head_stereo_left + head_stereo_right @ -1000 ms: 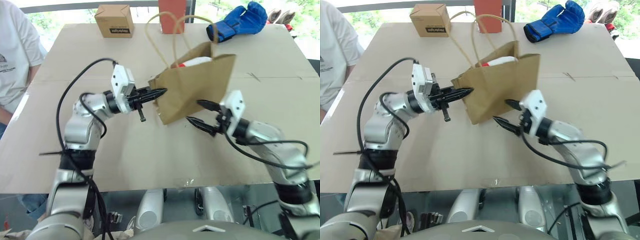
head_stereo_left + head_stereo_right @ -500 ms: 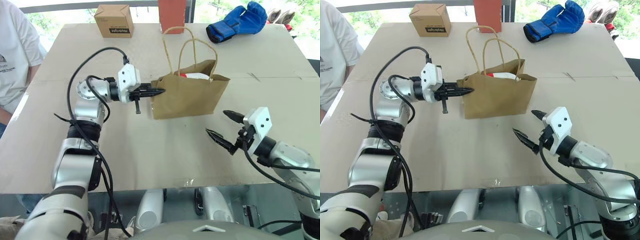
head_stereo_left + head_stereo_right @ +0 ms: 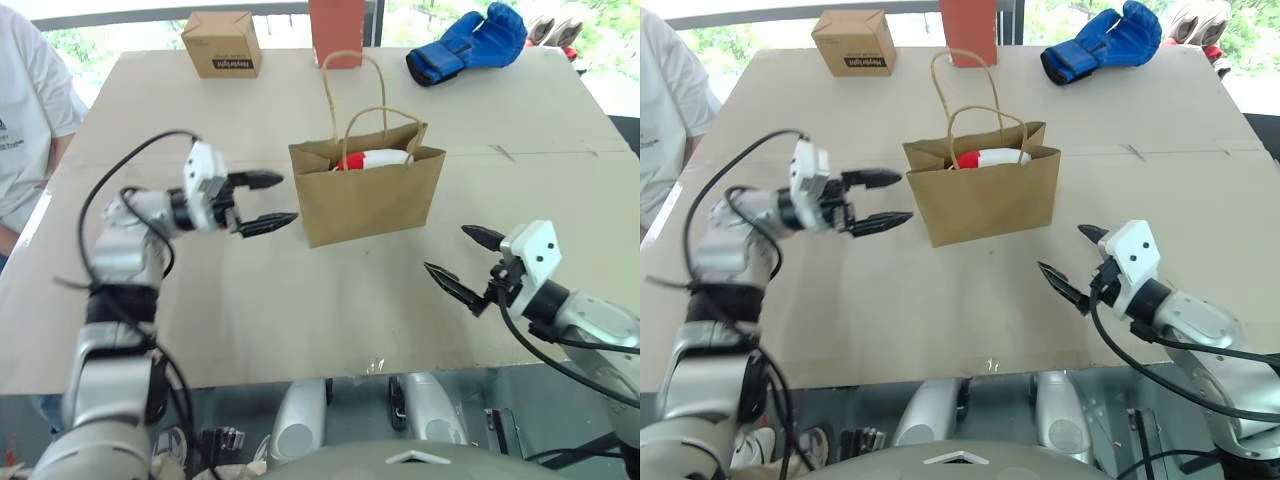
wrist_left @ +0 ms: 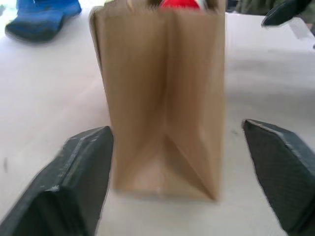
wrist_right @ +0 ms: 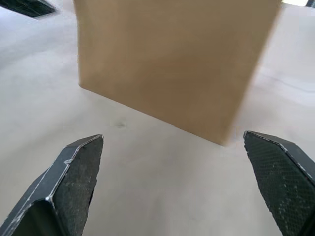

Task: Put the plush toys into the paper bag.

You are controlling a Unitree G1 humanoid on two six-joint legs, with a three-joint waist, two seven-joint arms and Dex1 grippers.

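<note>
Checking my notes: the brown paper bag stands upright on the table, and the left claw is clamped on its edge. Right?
Not quite. The brown paper bag does stand upright, but the left claw is open and apart from it, as the left eye view shows.

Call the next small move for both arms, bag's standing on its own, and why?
Probably draw both arms back a little and stop. The paper bag stands upright on the table with the white and red plush toy inside. The left gripper and right gripper are both open, clear of the bag, holding nothing. No other plush toy lies on the table.
</note>
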